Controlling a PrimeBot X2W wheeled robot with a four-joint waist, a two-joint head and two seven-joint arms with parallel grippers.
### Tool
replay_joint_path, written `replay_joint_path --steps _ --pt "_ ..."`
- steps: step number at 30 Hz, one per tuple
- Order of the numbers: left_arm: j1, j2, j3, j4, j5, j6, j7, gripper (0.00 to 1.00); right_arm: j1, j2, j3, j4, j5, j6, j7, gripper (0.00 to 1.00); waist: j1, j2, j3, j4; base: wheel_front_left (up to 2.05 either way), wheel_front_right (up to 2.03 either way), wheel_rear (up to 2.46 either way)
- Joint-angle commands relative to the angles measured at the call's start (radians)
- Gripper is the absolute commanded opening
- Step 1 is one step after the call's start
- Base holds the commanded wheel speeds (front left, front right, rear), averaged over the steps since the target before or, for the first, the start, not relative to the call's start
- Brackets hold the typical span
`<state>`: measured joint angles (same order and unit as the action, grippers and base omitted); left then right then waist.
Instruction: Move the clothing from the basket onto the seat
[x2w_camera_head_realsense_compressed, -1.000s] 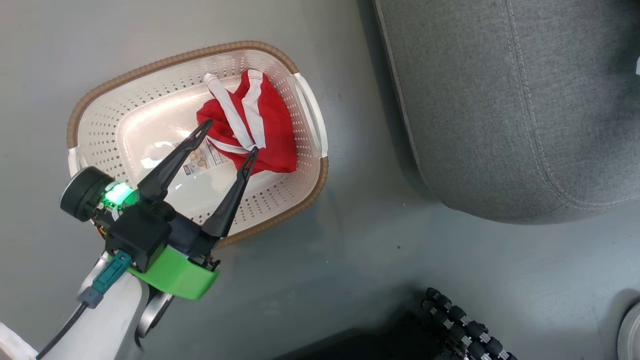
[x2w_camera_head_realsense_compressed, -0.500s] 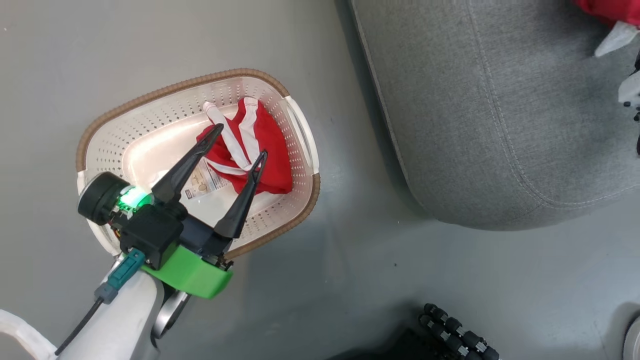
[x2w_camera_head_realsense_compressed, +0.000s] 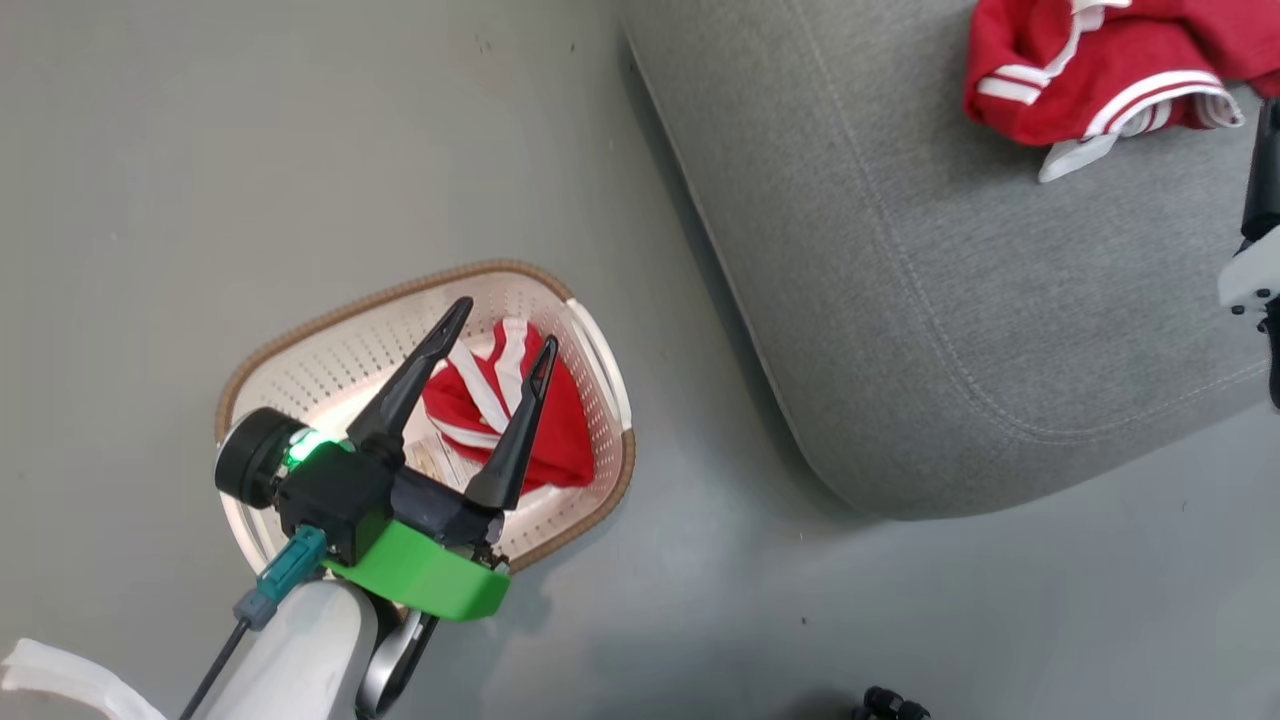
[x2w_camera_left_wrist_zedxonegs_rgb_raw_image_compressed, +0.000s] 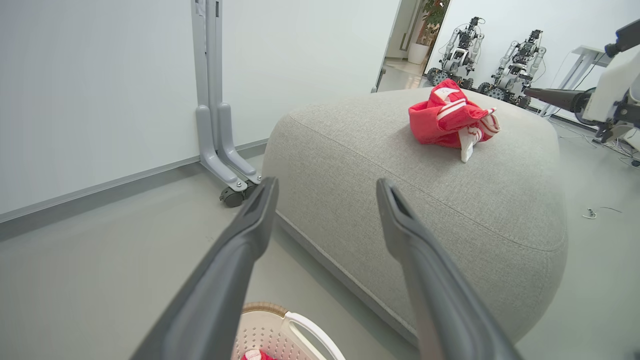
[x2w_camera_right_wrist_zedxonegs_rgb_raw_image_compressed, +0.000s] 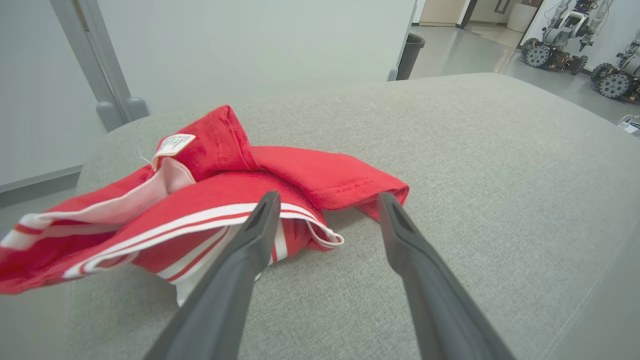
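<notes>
One piece of red, white-striped clothing (x2w_camera_head_realsense_compressed: 560, 440) lies crumpled in the cream basket (x2w_camera_head_realsense_compressed: 400, 295) on the floor. My left gripper (x2w_camera_head_realsense_compressed: 508, 322) hangs open above it, apart from the fabric, fingers pointing over the basket's far rim. In the left wrist view that gripper (x2w_camera_left_wrist_zedxonegs_rgb_raw_image_compressed: 326, 182) faces the grey seat (x2w_camera_left_wrist_zedxonegs_rgb_raw_image_compressed: 400, 210), with the basket's handle (x2w_camera_left_wrist_zedxonegs_rgb_raw_image_compressed: 310, 325) below. A second piece of clothing (x2w_camera_head_realsense_compressed: 1090, 70) lies bunched on the seat (x2w_camera_head_realsense_compressed: 900, 300). My right gripper (x2w_camera_right_wrist_zedxonegs_rgb_raw_image_compressed: 327, 197) stands open just over the seat (x2w_camera_right_wrist_zedxonegs_rgb_raw_image_compressed: 475, 175), the clothing (x2w_camera_right_wrist_zedxonegs_rgb_raw_image_compressed: 225, 190) under its left finger, nothing between its fingers.
A grey metal stand on castors (x2w_camera_left_wrist_zedxonegs_rgb_raw_image_compressed: 215, 115) stands against the white wall beside the seat. Other wheeled robots (x2w_camera_left_wrist_zedxonegs_rgb_raw_image_compressed: 465, 45) are parked beyond it. A dark bin (x2w_camera_right_wrist_zedxonegs_rgb_raw_image_compressed: 412, 55) stands farther off. My right forearm (x2w_camera_head_realsense_compressed: 1255, 260) shows at the head view's right edge.
The head camera has swung, so basket and seat sit lower, the seat also further left, and the clothing on the seat has come into view. My right gripper has opened. The left gripper stays open over the basket.
</notes>
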<state>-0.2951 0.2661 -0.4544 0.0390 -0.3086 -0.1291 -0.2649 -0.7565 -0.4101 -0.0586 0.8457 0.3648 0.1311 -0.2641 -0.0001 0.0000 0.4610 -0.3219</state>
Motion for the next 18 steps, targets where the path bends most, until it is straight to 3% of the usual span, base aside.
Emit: replay_joint_path --steps 1,11,18 --pt "0.024 -0.01 0.01 0.004 -0.002 -0.002 0.001 1.0 0.036 -0.015 0.006 -0.042 0.025 -0.001 0.0 1.0 0.0001 0.0 -0.112 -0.014 0.0 0.0 0.0" --pt "0.116 -0.083 0.085 0.008 0.013 -0.002 0.001 1.0 0.236 -0.03 0.018 -0.509 0.138 -0.001 -0.001 1.0 0.0001 0.0 -0.274 -0.001 0.0 0.0 0.0" --pt "0.174 -0.118 0.133 0.009 0.021 -0.002 0.001 1.0 0.363 0.01 0.029 -0.728 0.161 -0.001 0.0 1.0 0.0001 0.0 -0.356 0.038 0.0 0.0 0.0"
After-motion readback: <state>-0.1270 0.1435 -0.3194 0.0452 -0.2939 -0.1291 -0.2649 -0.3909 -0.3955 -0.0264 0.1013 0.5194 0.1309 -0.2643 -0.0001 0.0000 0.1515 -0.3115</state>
